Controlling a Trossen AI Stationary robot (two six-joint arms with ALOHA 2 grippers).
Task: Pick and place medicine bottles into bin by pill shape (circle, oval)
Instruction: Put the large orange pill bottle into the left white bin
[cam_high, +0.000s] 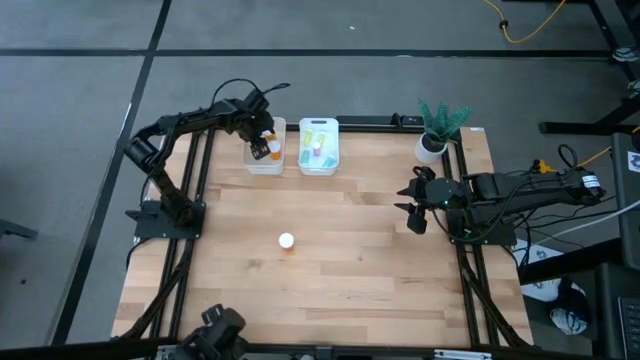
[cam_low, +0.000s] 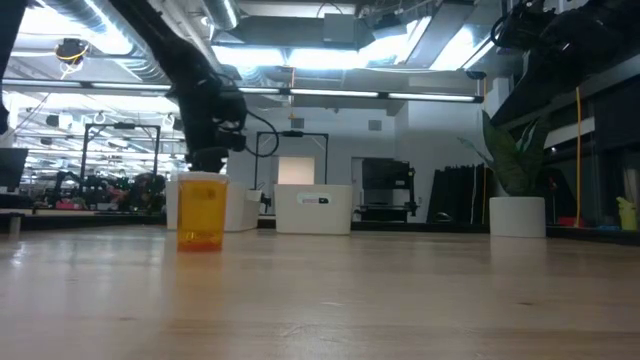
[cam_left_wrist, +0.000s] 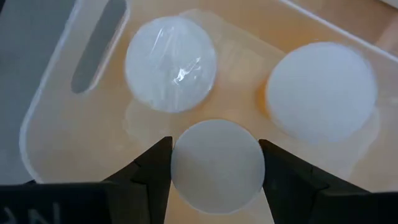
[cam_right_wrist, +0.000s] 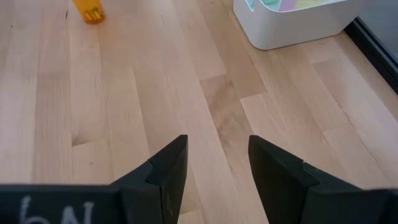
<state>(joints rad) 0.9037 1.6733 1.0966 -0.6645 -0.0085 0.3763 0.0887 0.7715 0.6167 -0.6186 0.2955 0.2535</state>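
My left gripper (cam_high: 262, 142) hangs over the left white bin (cam_high: 264, 165) at the table's far side, shut on an orange medicine bottle with a white cap (cam_left_wrist: 217, 165). Two more capped bottles (cam_left_wrist: 171, 62) (cam_left_wrist: 320, 90) stand upright in that bin. The right bin (cam_high: 318, 147) holds pale green and pinkish bottles. One orange bottle (cam_high: 287, 241) (cam_low: 202, 212) stands on its base alone mid-table. My right gripper (cam_high: 415, 208) (cam_right_wrist: 214, 168) waits open near the table's right edge, with nothing between its fingers. My left gripper pinches the bottle by the rim of its white cap (cam_left_wrist: 180, 171), one finger on either side. The fingers come from above, pointing steeply down. The bottle hangs upright below them over the bin's floor; whether its base touches the floor is hidden by the cap.
A white pot with a green plant (cam_high: 437, 128) stands at the far right corner. Bare wood (cam_high: 330, 280) stretches around the lone bottle and toward the near edge. The left bin has a handle slot (cam_left_wrist: 96, 46) in its rim.
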